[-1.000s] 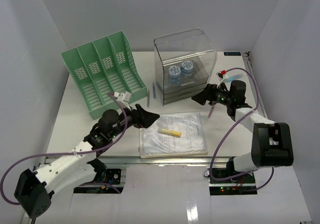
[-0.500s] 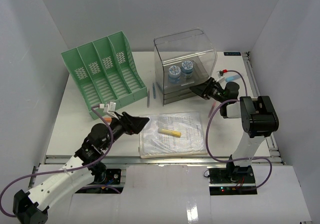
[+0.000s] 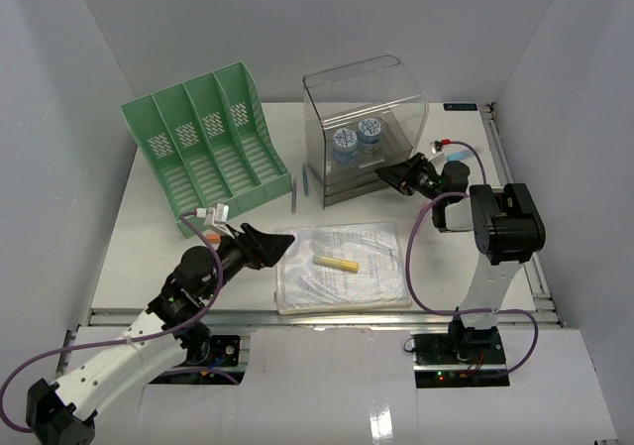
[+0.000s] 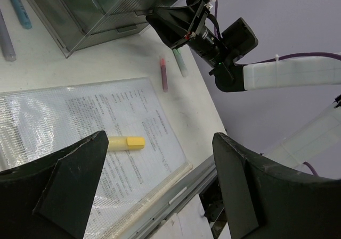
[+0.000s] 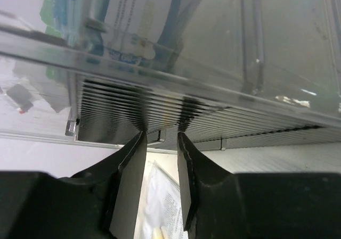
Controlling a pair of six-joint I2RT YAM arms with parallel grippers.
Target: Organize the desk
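Your left fingers are spread wide and empty above the counter, which stretches beneath both arms. A yellow highlighter on a sleeved document lies just ahead of them. Your right fingers stand a narrow gap apart, tips at the clear drawer box, its small tab just beyond them.

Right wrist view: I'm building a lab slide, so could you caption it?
Right claw, fingers narrowly apart, lined up on the small handle tab at the front of the clear drawer box.

Illegibly small print on the sleeved papers.
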